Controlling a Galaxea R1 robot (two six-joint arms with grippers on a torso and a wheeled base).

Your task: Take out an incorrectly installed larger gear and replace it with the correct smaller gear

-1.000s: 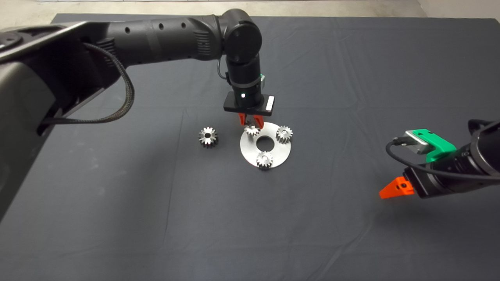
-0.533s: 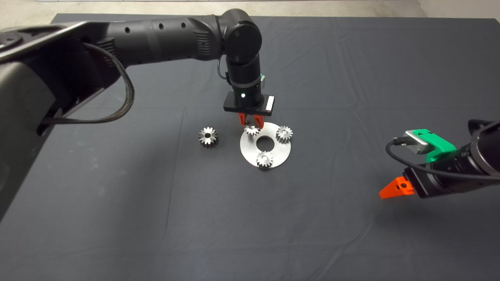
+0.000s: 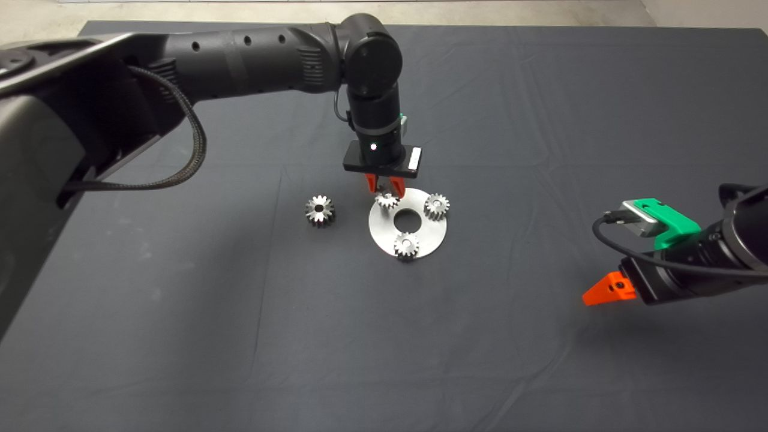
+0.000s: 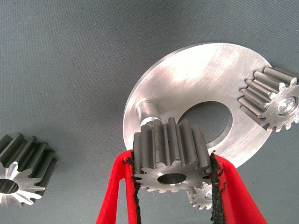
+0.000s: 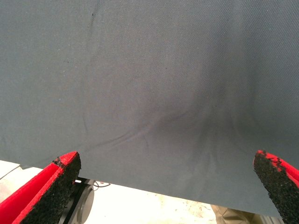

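Note:
My left gripper (image 3: 385, 191) is shut on the smaller gear (image 3: 387, 200), a shiny toothed steel gear, over the far-left edge of the round silver plate (image 3: 433, 233). In the left wrist view the smaller gear (image 4: 170, 158) is pinched between both red fingers (image 4: 117, 186), held just off a bare peg (image 4: 149, 109) on the plate (image 4: 196, 74). The larger gear (image 3: 320, 210), darker and thicker, lies on the mat left of the plate, also seen in the left wrist view (image 4: 23, 170). My right gripper (image 3: 600, 294) waits open at the right edge.
Two more small gears sit on pegs of the plate, one at its right (image 3: 437, 206) and one at its front (image 3: 407, 245). The plate has a large centre hole (image 3: 407, 221). The right wrist view shows bare dark mat (image 5: 149, 93) and its edge.

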